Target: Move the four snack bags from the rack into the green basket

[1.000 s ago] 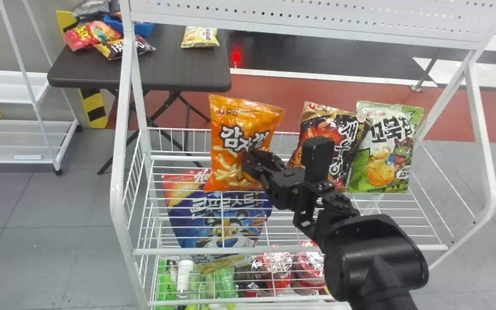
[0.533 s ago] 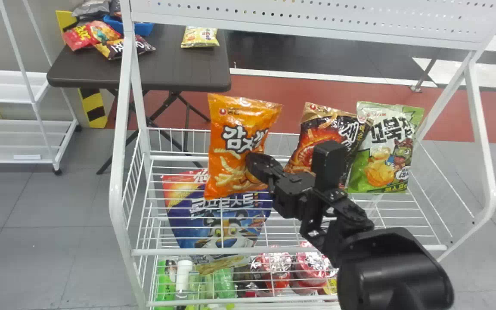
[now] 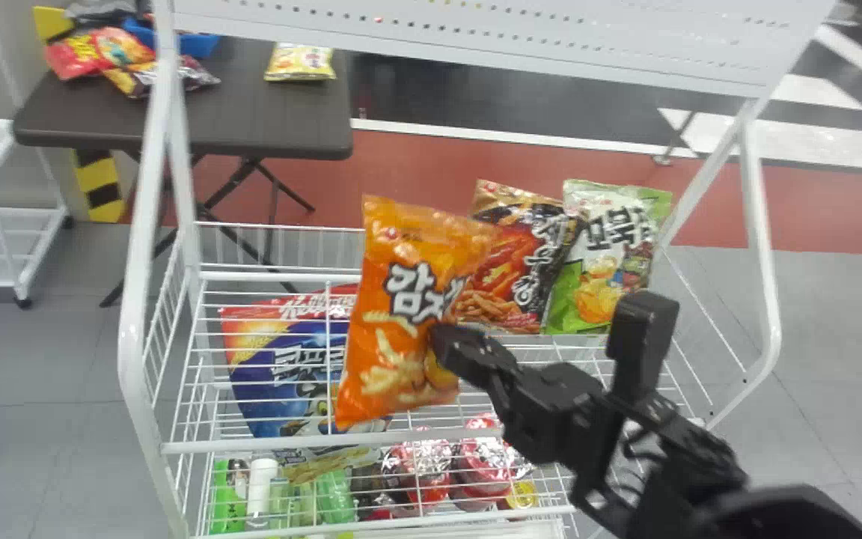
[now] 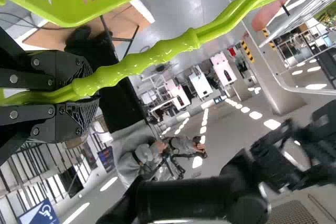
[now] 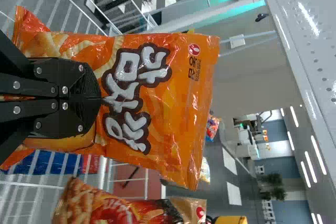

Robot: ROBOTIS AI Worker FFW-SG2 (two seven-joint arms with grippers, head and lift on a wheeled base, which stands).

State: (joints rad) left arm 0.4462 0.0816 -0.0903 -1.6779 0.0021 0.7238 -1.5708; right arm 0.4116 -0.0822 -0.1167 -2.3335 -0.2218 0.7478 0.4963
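- The orange snack bag (image 3: 371,352) is held by the right gripper (image 3: 446,344), its two flat fingers closed on the bag's lower part.
- The orange bag is tilted, its top leaning toward the robot's right. In the head view its lower corner is seen just above the front rail of the white wire rack (image 3: 326,443); whether the rail is touched cannot be told.
- By the orange bag's right edge, part of the black-and-red snack bag (image 3: 506,262) is covered in the head view. Beyond it, close against its edge, the green-and-white snack bag (image 3: 595,254) is stood upright, near the right-hand post (image 3: 759,247).
- To the left, a wide gap is left between the orange bag and the left-hand post (image 3: 148,247); the large blue-and-red bag (image 3: 266,382) is seen low in that stretch, partly behind the orange one.
- Above, all three snack bags' tops are set well apart from the white perforated panel (image 3: 588,45).
- The lime-green plastic basket (image 4: 105,1) is held by its handle, clamped between the left gripper's (image 4: 86,96) closed fingers.
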